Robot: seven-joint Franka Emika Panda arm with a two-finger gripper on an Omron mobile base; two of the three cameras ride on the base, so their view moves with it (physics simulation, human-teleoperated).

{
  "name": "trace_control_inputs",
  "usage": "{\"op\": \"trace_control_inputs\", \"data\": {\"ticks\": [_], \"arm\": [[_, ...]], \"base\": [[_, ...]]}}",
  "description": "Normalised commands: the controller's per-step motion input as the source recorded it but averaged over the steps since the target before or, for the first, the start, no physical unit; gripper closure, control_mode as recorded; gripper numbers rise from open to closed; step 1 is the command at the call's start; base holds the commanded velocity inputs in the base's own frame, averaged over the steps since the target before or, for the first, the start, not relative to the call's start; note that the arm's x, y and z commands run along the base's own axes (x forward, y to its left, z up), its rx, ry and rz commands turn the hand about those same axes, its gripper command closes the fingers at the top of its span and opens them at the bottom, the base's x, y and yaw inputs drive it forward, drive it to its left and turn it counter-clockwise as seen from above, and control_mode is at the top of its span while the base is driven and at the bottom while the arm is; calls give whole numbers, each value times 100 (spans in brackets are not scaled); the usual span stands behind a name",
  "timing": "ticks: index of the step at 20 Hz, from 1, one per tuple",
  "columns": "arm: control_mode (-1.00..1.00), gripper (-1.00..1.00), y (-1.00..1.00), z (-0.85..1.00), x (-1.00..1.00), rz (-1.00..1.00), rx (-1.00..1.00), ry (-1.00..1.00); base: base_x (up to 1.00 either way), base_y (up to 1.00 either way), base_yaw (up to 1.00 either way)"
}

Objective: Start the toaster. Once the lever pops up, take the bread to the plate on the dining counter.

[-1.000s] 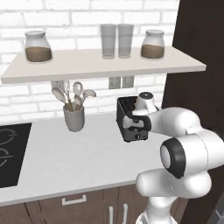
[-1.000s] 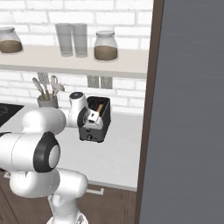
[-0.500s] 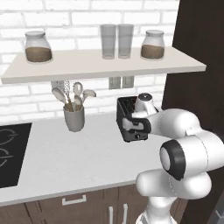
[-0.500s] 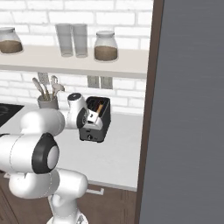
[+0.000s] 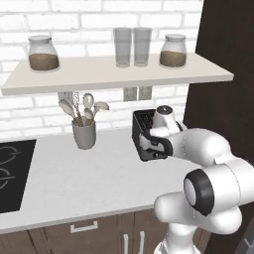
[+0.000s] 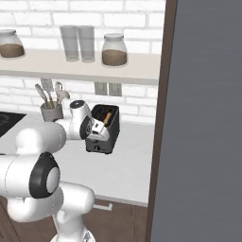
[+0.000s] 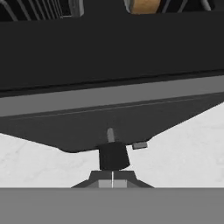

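Observation:
The dark grey toaster (image 5: 140,130) (image 6: 111,134) stands on the pale worktop by the brick wall. A tan slice of bread (image 6: 108,116) (image 7: 146,5) sits in one of its slots. My gripper (image 5: 148,145) (image 6: 98,132) (image 7: 113,157) is shut with nothing in it and presses against the toaster's narrow front end. In the hand view the dark toaster body (image 7: 109,57) is close above the fingertips, and a small pale lever stub (image 7: 110,134) pokes out just beyond them. The plate and the dining counter are out of view.
A grey holder of wooden utensils (image 5: 84,135) (image 6: 51,112) stands left of the toaster. A black hob (image 5: 10,173) lies at the far left. A shelf (image 5: 114,73) with jars and glasses hangs overhead. A tall dark cabinet (image 6: 203,142) walls off the right.
My hand has sunk a little along the toaster's front end. The toaster and the bread have stayed put.

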Motion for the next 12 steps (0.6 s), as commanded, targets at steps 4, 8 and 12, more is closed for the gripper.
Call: {"op": "trace_control_inputs", "data": {"ticks": [4,8,12], "arm": [[-100,100,-3,98,-51,0,0,0],[-100,100,-18,100,-54,0,0,-1],[-100,100,-31,82,-40,0,-1,-1]], "base": [[0,0,0],[0,0,0],[0,0,0]]}}
